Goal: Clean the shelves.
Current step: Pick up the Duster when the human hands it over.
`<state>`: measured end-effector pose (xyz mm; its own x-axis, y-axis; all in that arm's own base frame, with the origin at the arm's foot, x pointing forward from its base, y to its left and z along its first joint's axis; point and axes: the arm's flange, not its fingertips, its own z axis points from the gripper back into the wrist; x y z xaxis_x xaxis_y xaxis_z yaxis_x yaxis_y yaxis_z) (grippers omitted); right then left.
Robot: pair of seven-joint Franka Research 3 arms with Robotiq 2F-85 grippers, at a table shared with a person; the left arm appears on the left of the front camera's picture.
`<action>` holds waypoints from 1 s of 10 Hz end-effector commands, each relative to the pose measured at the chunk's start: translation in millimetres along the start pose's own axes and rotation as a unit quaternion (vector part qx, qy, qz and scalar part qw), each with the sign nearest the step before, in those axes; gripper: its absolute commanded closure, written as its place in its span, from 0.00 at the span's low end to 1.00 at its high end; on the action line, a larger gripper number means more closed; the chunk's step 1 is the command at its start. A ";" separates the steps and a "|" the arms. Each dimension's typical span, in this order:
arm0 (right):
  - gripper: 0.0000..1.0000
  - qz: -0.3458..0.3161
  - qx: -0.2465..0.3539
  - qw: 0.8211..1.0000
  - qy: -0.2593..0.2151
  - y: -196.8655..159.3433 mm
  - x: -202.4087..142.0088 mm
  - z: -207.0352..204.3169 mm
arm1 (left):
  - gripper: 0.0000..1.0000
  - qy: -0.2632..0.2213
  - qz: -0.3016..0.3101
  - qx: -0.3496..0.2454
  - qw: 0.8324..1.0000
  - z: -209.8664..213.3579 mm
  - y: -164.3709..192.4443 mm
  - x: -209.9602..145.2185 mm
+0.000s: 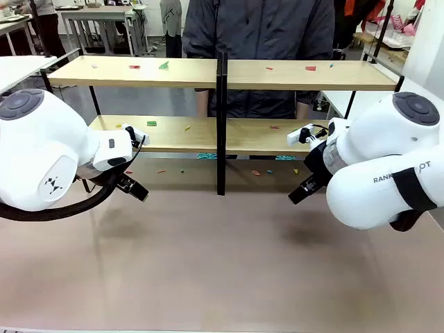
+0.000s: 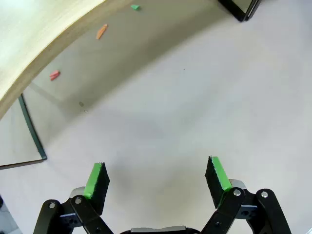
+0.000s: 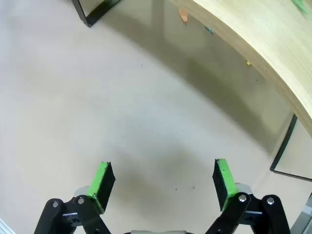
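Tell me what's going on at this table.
Nothing is being handled yet. The left gripper and right gripper both hang open and empty over the tabletop, in front of the shelves. Small coloured scraps lie on both tiers and on the tabletop beneath. A person stands behind them.

Coloured bits on the shelves are too small to identify.

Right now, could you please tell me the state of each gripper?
Left gripper: open, holding nothing.
Right gripper: open, holding nothing.
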<state>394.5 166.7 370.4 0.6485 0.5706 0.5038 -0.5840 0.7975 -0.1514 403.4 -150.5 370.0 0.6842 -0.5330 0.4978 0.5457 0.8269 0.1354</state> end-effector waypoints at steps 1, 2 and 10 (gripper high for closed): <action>0.00 0.000 0.000 1.000 0.000 0.0 0.1 0.0 | 0.00 0.000 0.000 0.000 1.000 0.2 0.0 0.1; 0.00 0.000 0.000 1.000 0.000 0.0 0.1 0.0 | 0.00 0.000 0.000 0.000 1.000 0.2 0.0 0.1; 0.00 0.000 0.000 1.000 0.000 0.0 0.1 0.0 | 0.00 0.000 0.000 0.000 1.000 0.2 0.0 0.1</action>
<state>394.5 166.8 370.4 0.6482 0.5711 0.5037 -0.5843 0.7972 -0.1518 403.5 -150.4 370.0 0.6846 -0.5323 0.4979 0.5451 0.8274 0.1350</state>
